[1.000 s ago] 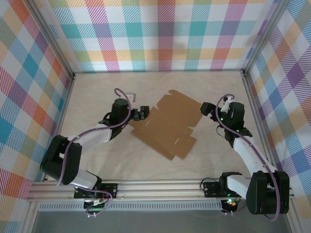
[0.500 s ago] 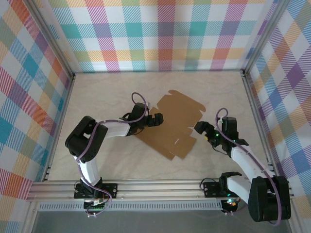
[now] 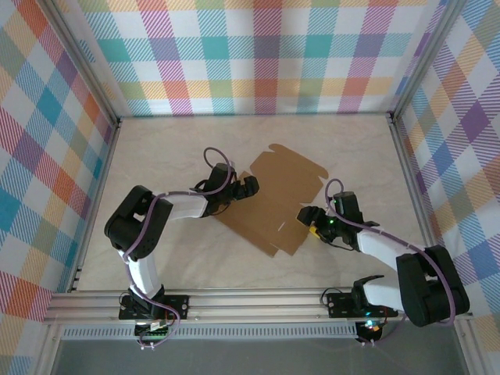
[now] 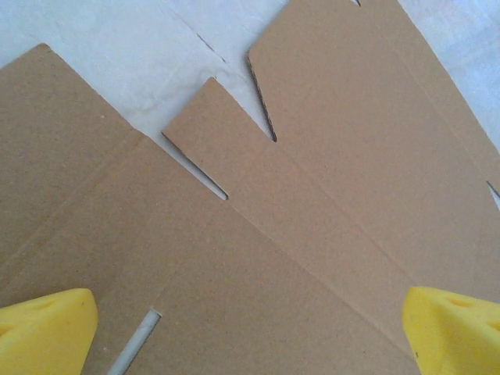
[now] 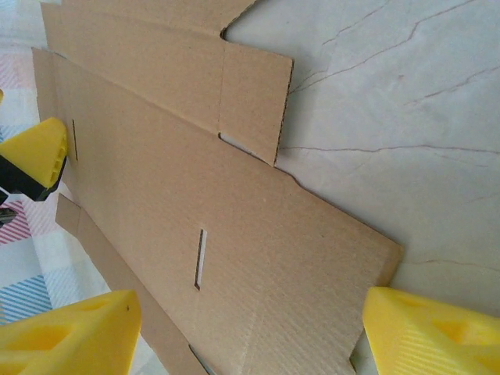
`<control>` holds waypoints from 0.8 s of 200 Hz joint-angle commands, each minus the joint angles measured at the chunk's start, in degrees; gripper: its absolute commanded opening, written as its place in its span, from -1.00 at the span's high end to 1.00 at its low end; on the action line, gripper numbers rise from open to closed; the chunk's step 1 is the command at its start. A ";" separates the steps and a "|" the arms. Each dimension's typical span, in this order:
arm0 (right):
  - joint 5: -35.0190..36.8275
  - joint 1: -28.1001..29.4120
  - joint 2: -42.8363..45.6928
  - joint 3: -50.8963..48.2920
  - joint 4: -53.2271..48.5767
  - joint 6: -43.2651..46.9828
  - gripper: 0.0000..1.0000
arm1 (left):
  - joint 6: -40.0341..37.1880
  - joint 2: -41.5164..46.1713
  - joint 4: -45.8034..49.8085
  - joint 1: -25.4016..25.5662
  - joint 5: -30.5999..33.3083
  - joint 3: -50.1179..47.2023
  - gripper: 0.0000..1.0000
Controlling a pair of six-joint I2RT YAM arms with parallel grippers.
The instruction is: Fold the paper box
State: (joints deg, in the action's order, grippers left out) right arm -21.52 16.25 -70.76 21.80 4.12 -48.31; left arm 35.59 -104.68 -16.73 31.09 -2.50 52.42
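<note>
The paper box (image 3: 273, 199) lies flat and unfolded on the table as a brown die-cut cardboard sheet with flaps and slots. My left gripper (image 3: 248, 186) hovers open over the sheet's left edge. In the left wrist view the cardboard (image 4: 258, 234) spans the gap between the yellow fingertips (image 4: 43, 332). My right gripper (image 3: 307, 215) is open at the sheet's right corner. There a slotted flap (image 5: 258, 258) lies between its yellow fingertips (image 5: 433, 332), with the right finger just off the flap's edge. Nothing is gripped.
The pale marble-patterned table (image 3: 172, 250) is enclosed by plaid walls (image 3: 258, 55) on three sides, with aluminium posts at the corners. A metal rail (image 3: 250, 301) carrying both arm bases runs along the near edge. The left gripper's yellow fingertip (image 5: 35, 156) appears across the sheet.
My right gripper came down and left to the sheet's right flap, and its jaws narrowed somewhat. My left arm swung in so its gripper sits over the sheet's left edge.
</note>
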 commanded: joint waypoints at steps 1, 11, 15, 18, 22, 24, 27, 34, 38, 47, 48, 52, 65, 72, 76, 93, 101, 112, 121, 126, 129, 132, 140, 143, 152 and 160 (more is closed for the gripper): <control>0.73 0.54 -0.70 -0.22 2.90 -0.60 -0.46 | 1.03 -1.05 1.86 -1.28 -0.52 -1.88 -1.00; 0.69 0.62 -1.05 0.16 2.91 -0.38 -0.46 | 0.45 -1.32 2.69 -1.66 -0.70 -1.24 -1.00; 0.69 0.62 -1.19 0.25 2.93 -0.38 -0.45 | 0.34 -1.58 2.96 -1.85 -0.86 -0.70 -1.00; 0.69 0.70 -1.39 0.26 3.03 -0.40 -0.45 | 0.15 -1.82 3.06 -2.05 -1.17 -0.28 -1.00; 0.70 0.82 -1.67 0.30 3.15 -0.38 -0.45 | -0.14 -2.29 3.29 -2.35 -1.61 0.43 -1.00; 0.62 0.91 -1.84 0.34 3.30 -0.31 -0.45 | -0.34 -2.63 3.53 -2.46 -1.86 1.15 -1.00; 0.53 1.01 -2.11 0.42 3.39 -0.29 -0.44 | -0.66 -3.09 3.95 -2.74 -2.13 1.95 -1.00; 0.26 1.56 -2.80 0.68 3.62 0.02 -0.42 | -1.25 -4.30 5.22 -3.11 -2.73 3.88 -1.00; 0.25 1.92 -3.31 0.84 3.63 0.13 -0.42 | -1.56 -5.00 5.77 -3.33 -2.97 5.08 -1.00; 0.45 2.82 -4.21 1.28 3.92 0.24 -0.40 | -2.13 -6.38 6.58 -3.62 -3.42 7.14 -1.00; 0.48 2.91 -4.30 1.29 3.94 0.15 -0.40 | -2.16 -6.53 6.65 -3.64 -3.44 7.37 -1.00; 0.59 3.23 -4.67 1.46 4.06 0.15 -0.40 | -2.24 -6.91 6.86 -3.76 -3.43 8.11 -1.00; 1.22 3.86 -5.34 1.57 4.40 -0.48 -0.39 | -2.45 -7.62 7.36 -3.84 -3.56 9.58 -1.00; 1.54 3.98 -5.38 1.41 4.74 -0.85 -0.38 | -2.63 -7.68 7.61 -3.85 -3.35 9.89 -1.00; 1.79 4.04 -5.35 1.32 4.83 -1.02 -0.37 | -2.78 -7.62 7.74 -3.96 -3.23 10.14 -1.00; 2.27 3.99 -5.43 1.30 5.34 -1.17 -0.34 | -3.31 -7.31 8.37 -4.43 -3.21 10.24 -1.00; 2.27 4.08 -5.73 1.48 5.46 -1.12 -0.33 | -3.34 -7.00 8.38 -4.70 -3.21 9.88 -1.00; 2.42 4.00 -6.10 1.90 5.47 -0.86 -0.32 | -3.39 -6.47 8.29 -5.03 -3.38 9.23 -1.00; 2.61 4.05 -6.55 2.50 5.26 -0.60 -0.28 | -3.39 -5.65 8.08 -5.17 -3.39 8.36 -1.00; 2.71 4.03 -6.81 2.96 5.20 -0.48 -0.26 | -3.35 -5.11 7.91 -5.18 -3.30 7.77 -1.00; 2.79 4.05 -7.04 3.24 5.27 -0.49 -0.24 | -3.30 -4.81 7.80 -5.18 -3.30 7.44 -1.00; 2.80 4.05 -7.31 3.58 5.28 -0.49 -0.23 | -3.21 -4.39 7.73 -5.17 -3.34 7.05 -1.00; 2.63 4.01 -8.14 4.42 5.48 -0.47 -0.19 | -2.83 -3.07 7.51 -5.16 -3.56 5.92 -1.00; 2.62 4.00 -8.42 4.78 5.54 -0.47 -0.17 | -2.71 -2.38 7.50 -5.16 -3.64 5.57 -1.00; 2.53 4.00 -9.50 5.79 5.89 -0.46 -0.14 | -2.09 -0.17 7.20 -5.16 -3.66 4.17 -1.00; 2.38 3.89 -10.62 6.77 6.37 -0.40 -0.10 | -1.56 2.28 6.66 -5.21 -3.20 2.47 -1.00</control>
State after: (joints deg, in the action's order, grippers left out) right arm -19.55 19.64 -78.46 25.04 7.60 -49.10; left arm 33.04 -108.53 -12.43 26.57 -5.43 59.22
